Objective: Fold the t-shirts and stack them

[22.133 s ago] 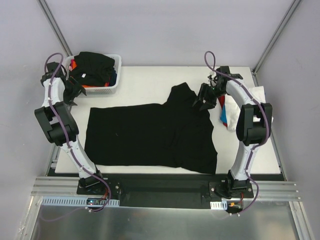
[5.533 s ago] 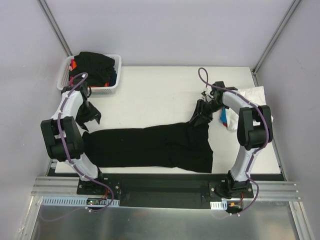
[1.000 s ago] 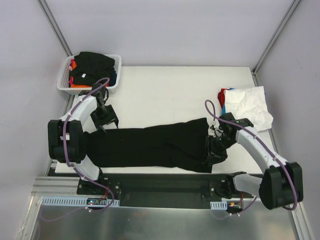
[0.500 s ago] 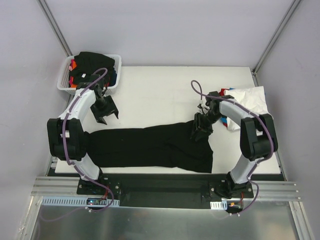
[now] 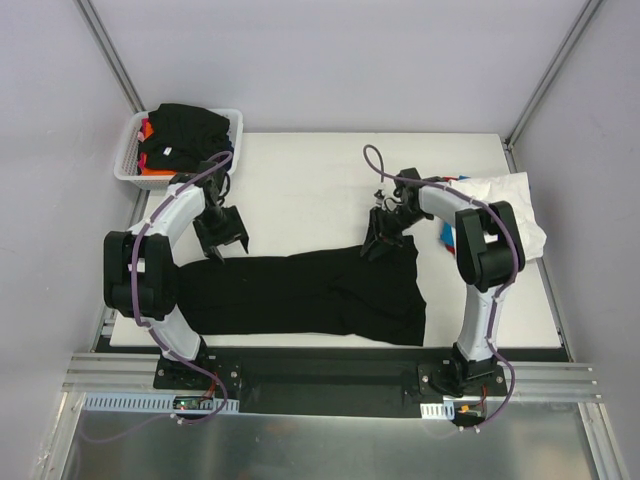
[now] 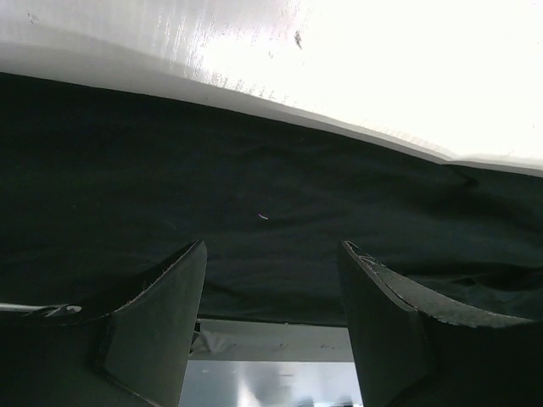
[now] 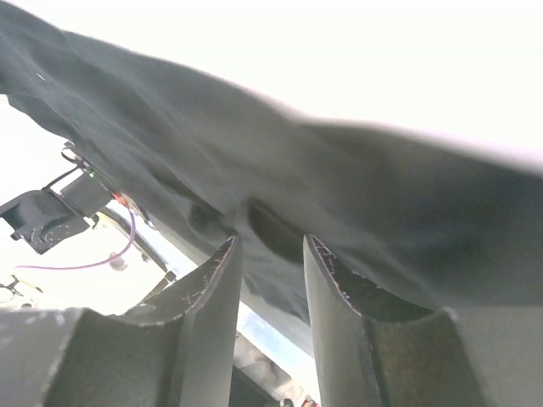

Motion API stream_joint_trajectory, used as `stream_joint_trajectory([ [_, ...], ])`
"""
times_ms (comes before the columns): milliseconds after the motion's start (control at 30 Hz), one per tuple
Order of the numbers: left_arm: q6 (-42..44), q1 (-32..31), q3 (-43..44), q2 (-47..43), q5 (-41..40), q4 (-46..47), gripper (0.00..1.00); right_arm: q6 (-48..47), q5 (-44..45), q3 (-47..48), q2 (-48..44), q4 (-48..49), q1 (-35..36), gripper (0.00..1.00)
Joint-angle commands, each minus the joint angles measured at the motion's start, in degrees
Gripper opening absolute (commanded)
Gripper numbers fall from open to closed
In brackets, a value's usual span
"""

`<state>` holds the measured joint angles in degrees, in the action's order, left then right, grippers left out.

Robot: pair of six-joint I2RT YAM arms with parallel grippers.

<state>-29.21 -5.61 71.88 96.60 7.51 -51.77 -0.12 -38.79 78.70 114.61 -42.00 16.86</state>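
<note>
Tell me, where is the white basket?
In the overhead view, the white basket sits at the table's far left corner, just behind the left hand, with a black shirt heaped inside.

Matt black cloth t-shirt on smooth white table; white plastic mesh basket.

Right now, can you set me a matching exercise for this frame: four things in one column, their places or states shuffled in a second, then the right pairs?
Things:
1. large black cloth t-shirt
2. white mesh plastic basket
3. crumpled white cloth t-shirt
4. left gripper

Places or states:
A. at the far left corner of the table, holding clothes
B. open, at the far edge of the black shirt's left end
C. at the table's right edge
D. lying as a long band along the near edge

Pairs: 1-D, 2-A, 3-C, 4-B
</note>
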Motion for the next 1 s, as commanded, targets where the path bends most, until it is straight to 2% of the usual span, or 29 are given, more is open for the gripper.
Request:
stream_joint_trajectory([
  [0,-0.23,-0.02,0.10,-1.85,0.58,-1.14,0.63,-0.32,-3.49,3.65,2.02,2.01,1.77,0.38],
  [600,-0.14,-0.02,0.72,-1.41,-0.12,-1.23,0.63,3.55,-2.96,-4.25,-4.12,5.61,5.46,0.37],
  [967,-0.32,-0.11,-3.23,-4.66,-0.65,-0.62,0.63,6.18,-1.38,-6.18,-10.62,4.82,7.48,0.35],
])
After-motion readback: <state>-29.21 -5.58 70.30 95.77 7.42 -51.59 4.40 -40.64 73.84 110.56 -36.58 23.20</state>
